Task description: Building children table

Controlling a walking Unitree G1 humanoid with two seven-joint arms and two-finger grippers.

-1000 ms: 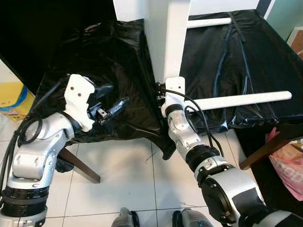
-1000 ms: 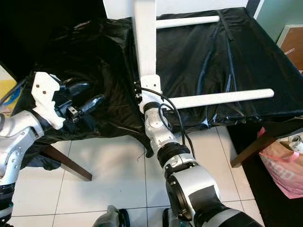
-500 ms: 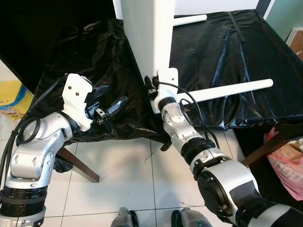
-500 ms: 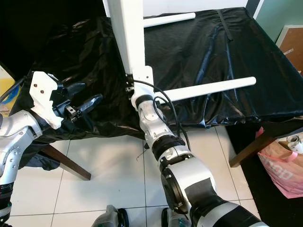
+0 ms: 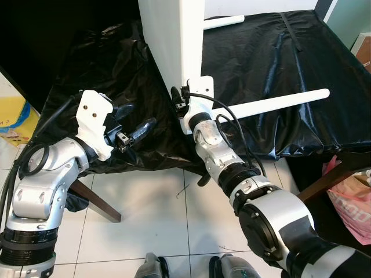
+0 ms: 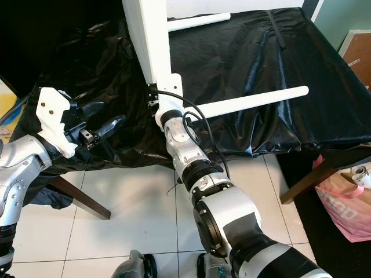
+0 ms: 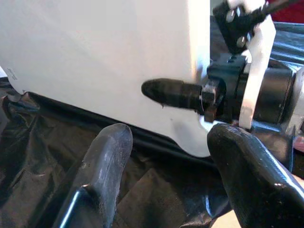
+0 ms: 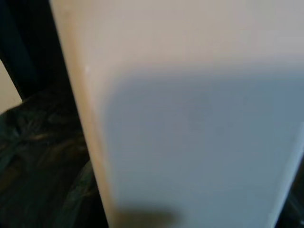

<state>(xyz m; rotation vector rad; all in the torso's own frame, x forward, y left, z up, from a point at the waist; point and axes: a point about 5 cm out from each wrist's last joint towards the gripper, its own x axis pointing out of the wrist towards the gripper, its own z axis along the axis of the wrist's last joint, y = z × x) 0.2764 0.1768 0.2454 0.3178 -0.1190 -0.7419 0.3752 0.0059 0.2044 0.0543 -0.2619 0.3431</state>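
A white tabletop board (image 5: 174,40) stands on edge on the black-covered table (image 5: 301,52). Two round white legs (image 5: 278,103) (image 6: 194,22) stick out from its right face, over the cloth. My right gripper (image 5: 181,104) is shut on the board's lower near corner; one of its black fingers (image 7: 171,93) lies across the board's left face. My left gripper (image 5: 136,119) hovers open a short way left of that corner, over the cloth, with nothing between its fingers (image 7: 107,156). The right wrist view looks straight onto the board (image 8: 190,95) from very close.
The black cloth hangs crumpled over the table's near edge (image 5: 151,156). Wooden table legs (image 5: 95,200) angle down to the white tiled floor. A pink bag (image 5: 353,202) lies at the right, something yellow (image 5: 11,116) at the left, a box (image 5: 364,49) at the far right.
The board, with its legs and my right gripper on it, has swung left toward the left gripper. The left gripper has hardly moved and stays open.
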